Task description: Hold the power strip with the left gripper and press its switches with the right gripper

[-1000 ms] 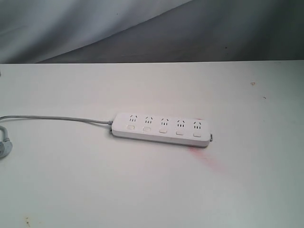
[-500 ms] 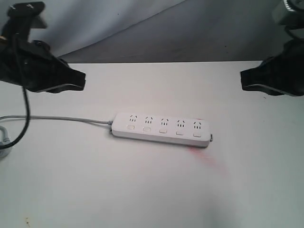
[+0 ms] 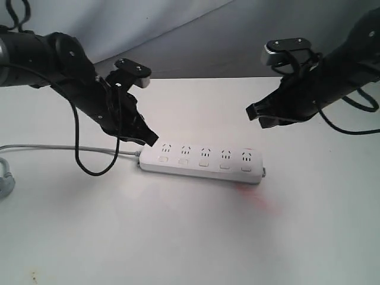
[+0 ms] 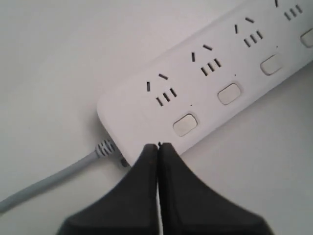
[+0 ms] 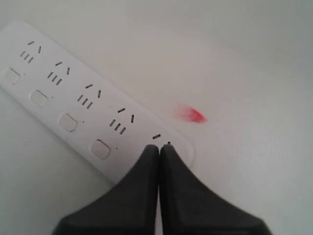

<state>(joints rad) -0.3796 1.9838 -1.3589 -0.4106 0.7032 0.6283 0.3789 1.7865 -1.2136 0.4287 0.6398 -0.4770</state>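
The white power strip (image 3: 202,162) lies flat in the middle of the table, its grey cord (image 3: 65,148) running off to the left. Its row of small white switches (image 3: 203,162) faces the front. My left gripper (image 3: 148,138) hovers shut just above the strip's cord end, holding nothing; its wrist view shows the tips (image 4: 158,146) over that end of the power strip (image 4: 210,83). My right gripper (image 3: 254,113) hangs shut above and behind the strip's far right end. In the right wrist view its tips (image 5: 159,147) cover the last socket of the power strip (image 5: 73,98).
A red smear (image 3: 258,199) marks the white table (image 3: 178,237) just in front of the strip's right end. The cord's grey plug (image 3: 5,183) lies at the left edge. A grey backdrop (image 3: 196,35) rises behind the table.
Both arms have come in from the upper corners and dropped toward the strip, the left to its cord end, the right over its right end. The strip has not moved.
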